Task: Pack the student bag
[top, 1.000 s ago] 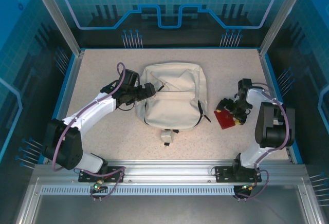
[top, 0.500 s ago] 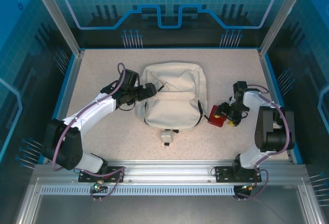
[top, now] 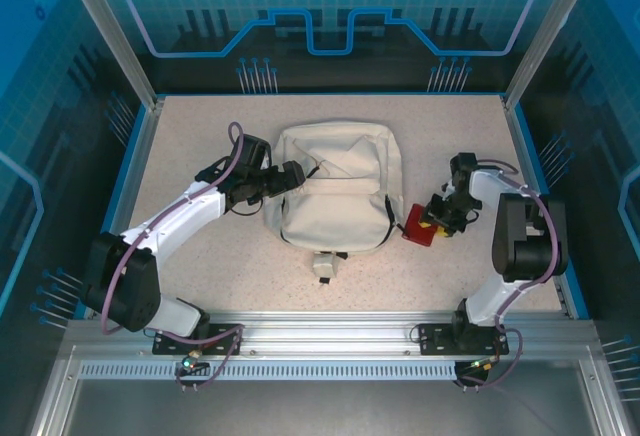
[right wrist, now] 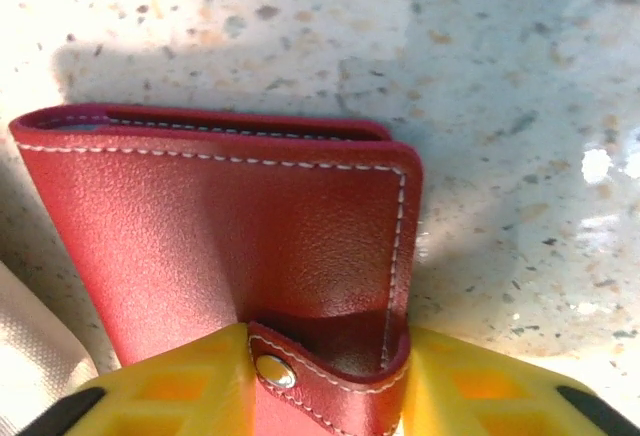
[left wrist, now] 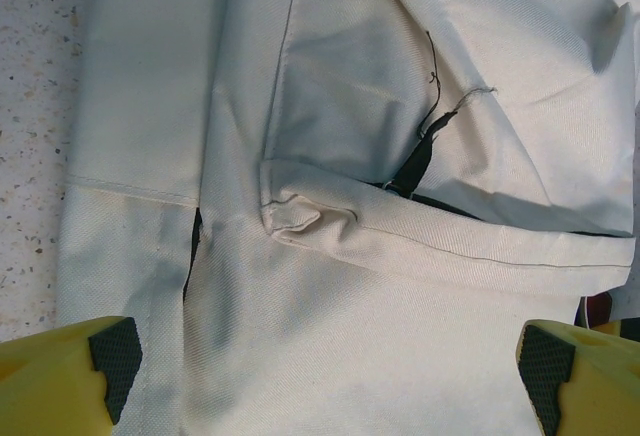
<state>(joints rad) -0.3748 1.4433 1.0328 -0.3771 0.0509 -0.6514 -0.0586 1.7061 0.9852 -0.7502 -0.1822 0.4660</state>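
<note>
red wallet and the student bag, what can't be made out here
- red wallet, right wrist view: near end cut off by the bottom edge, between the fingers of the right gripper; a firm pinch is unconfirmed.
- student bag, left wrist view: fabric folds hide the inside past a dark slit.
- wallet, top view: too small, partly under the gripper.

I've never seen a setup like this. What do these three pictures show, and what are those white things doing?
The white things are two robot arms bolted to a speckled table. One picture looks down from above. The other two come from a camera on each wrist, so yellow fingers show at the bottom. A cream fabric backpack lies in the middle. The left gripper hangs open over its left side. The right gripper is closing on a red leather wallet with white stitching, beside the backpack.
</note>
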